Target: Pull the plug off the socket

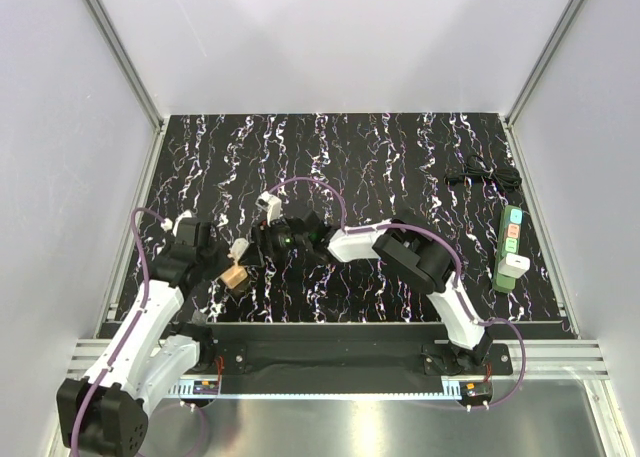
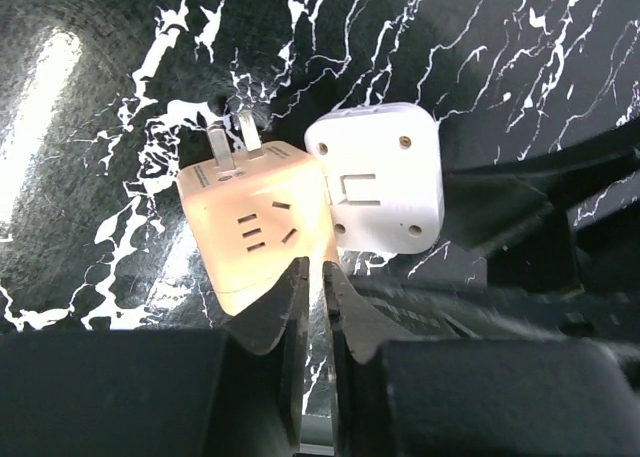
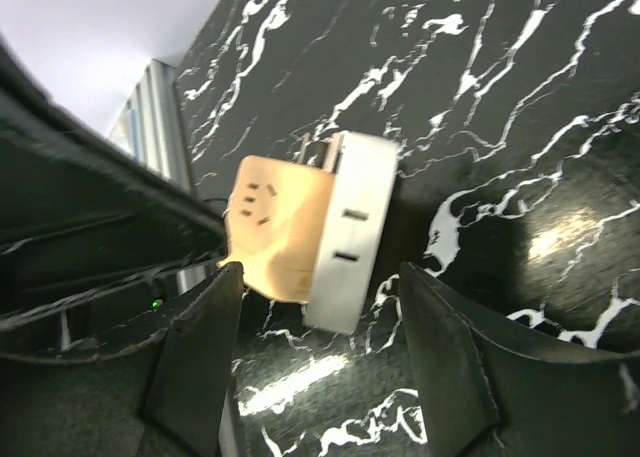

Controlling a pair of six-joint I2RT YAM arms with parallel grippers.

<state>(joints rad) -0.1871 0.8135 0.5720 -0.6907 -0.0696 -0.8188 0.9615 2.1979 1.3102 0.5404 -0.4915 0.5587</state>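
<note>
The green power strip (image 1: 509, 239) lies at the table's far right, with a white plug (image 1: 517, 267) sitting on its near end. Both grippers are far from it, at the left. A peach cube adapter (image 2: 255, 232) with two metal prongs lies against a white block adapter (image 2: 380, 177); I cannot tell if they are joined. My left gripper (image 2: 312, 277) is shut and empty, with its tips at the cube's near edge. My right gripper (image 3: 320, 312) is open, and the cube (image 3: 280, 227) and white block (image 3: 350, 232) lie just beyond its fingers.
A coiled black cable (image 1: 483, 172) lies at the back right. The black marbled mat (image 1: 380, 157) is walled by white panels on three sides. A metal rail (image 1: 330, 362) runs along the near edge. The two grippers sit close together over the adapters (image 1: 237, 267).
</note>
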